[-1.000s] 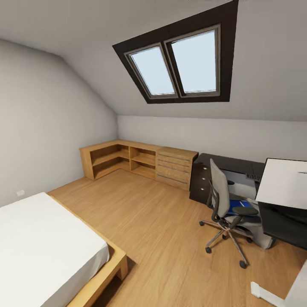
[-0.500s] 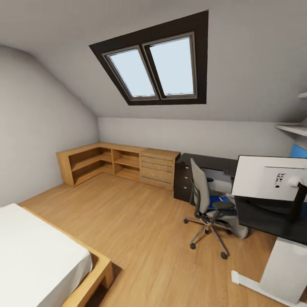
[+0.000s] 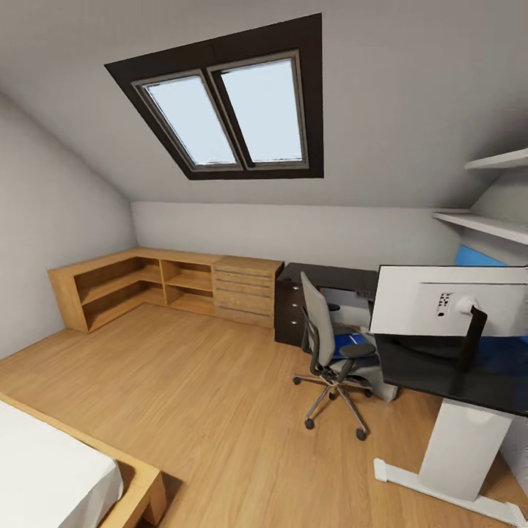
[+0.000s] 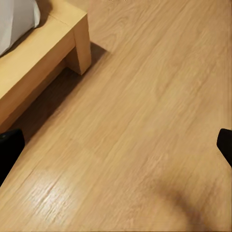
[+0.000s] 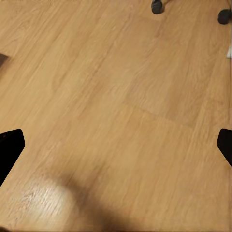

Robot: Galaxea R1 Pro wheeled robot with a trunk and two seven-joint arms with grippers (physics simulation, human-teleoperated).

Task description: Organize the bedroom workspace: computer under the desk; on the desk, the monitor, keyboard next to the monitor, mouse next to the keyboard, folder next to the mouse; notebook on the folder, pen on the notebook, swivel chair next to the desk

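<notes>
1. Our left gripper (image 4: 116,145) hangs over bare wooden floor (image 4: 145,96), fingertips spread wide, nothing between them; a bed frame (image 4: 58,43) corner lies beyond.
2. Our right gripper (image 5: 116,145) is likewise spread and empty above the floor, with two chair castors (image 5: 157,6) ahead.
3. The swivel chair (image 3: 326,345) stands at the desk (image 3: 440,374), the blue folder (image 3: 355,343) on its seat.
4. The monitor (image 3: 447,301) stands on the desk, its pale back towards us.
5. A wooden dresser (image 3: 183,282) lines the far wall.

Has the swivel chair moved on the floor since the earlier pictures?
No. The swivel chair keeps its place beside the black drawer unit; the whole picture has shifted because the camera turned.
</notes>
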